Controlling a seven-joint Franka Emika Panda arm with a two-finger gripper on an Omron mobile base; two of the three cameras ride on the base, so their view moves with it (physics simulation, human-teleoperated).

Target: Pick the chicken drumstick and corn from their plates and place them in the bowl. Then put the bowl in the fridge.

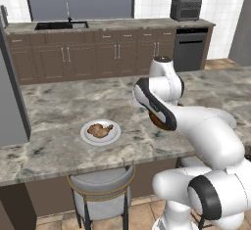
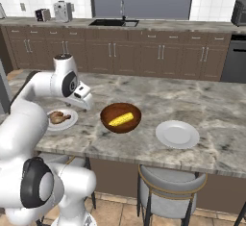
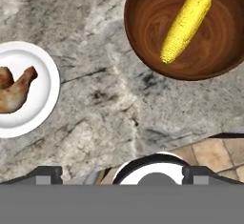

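On the bench [image 2: 202, 100], corn [image 2: 121, 119] already lies inside the bowl [image 2: 108, 119]; the drumstick [image 3: 14, 90] remains on its plate [image 3: 40, 75]. My claw [image 3: 122, 173], fingers apart and empty, hovers between them. Drumstick transfer and fridge step remain.

Glossy white rounded arm [image 1: 211, 136] segments, dark joint bands, grey-capped joints

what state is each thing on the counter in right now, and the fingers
corn: lying in the bowl
bowl: upright on the counter, holding just the corn
chicken drumstick: on its plate, not picked
left plate: holds the drumstick
right plate: empty
fingers: open, holding nothing, above the counter between bowl and drumstick plate
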